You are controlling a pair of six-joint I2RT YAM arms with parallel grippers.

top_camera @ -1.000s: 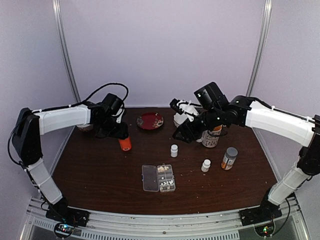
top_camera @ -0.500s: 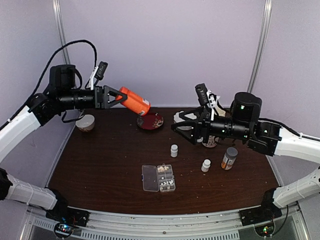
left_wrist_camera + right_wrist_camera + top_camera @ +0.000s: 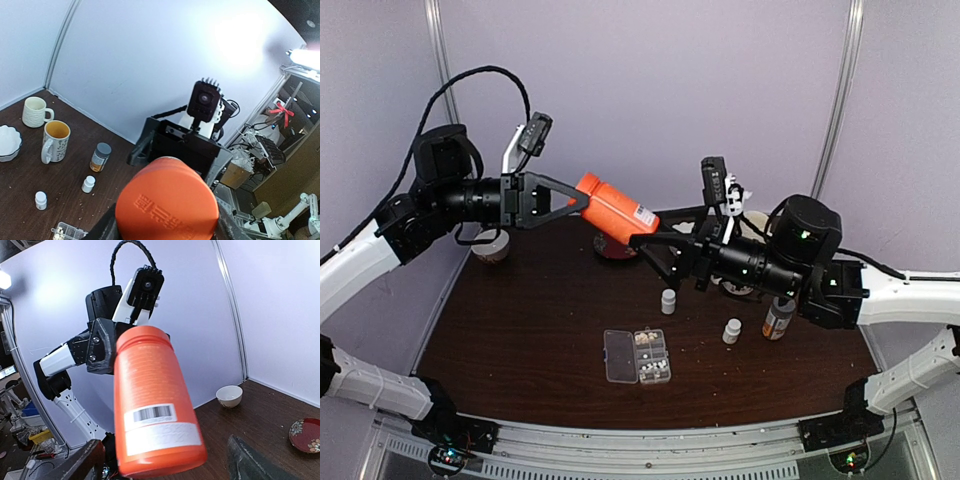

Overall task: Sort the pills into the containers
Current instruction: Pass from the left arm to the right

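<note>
An orange bottle (image 3: 615, 212) hangs high above the table, tilted down to the right, with my left gripper (image 3: 582, 196) shut on its cap end. My right gripper (image 3: 647, 230) is open, and its fingers stand on either side of the bottle's base end with gaps on both sides. The right wrist view shows the bottle (image 3: 152, 405) between the spread fingers of my right gripper (image 3: 167, 462). The lower middle of the left wrist view is filled by the bottle's end (image 3: 167, 200). The clear pill box (image 3: 638, 357) lies open on the table below, with pills (image 3: 653, 360) in its right-hand cells.
Two small white bottles (image 3: 668, 300) (image 3: 732, 330) and an amber jar with a grey cap (image 3: 778, 318) stand right of centre. A white bowl (image 3: 492, 247) sits at the back left. A red plate (image 3: 305, 435) lies at the back. Two mugs (image 3: 35, 111) (image 3: 55, 141) stand near the back wall.
My left arm lifted the orange bottle from the table and carried it right. My right gripper opened wider and moved left until its fingers stood on either side of the bottle's end.
</note>
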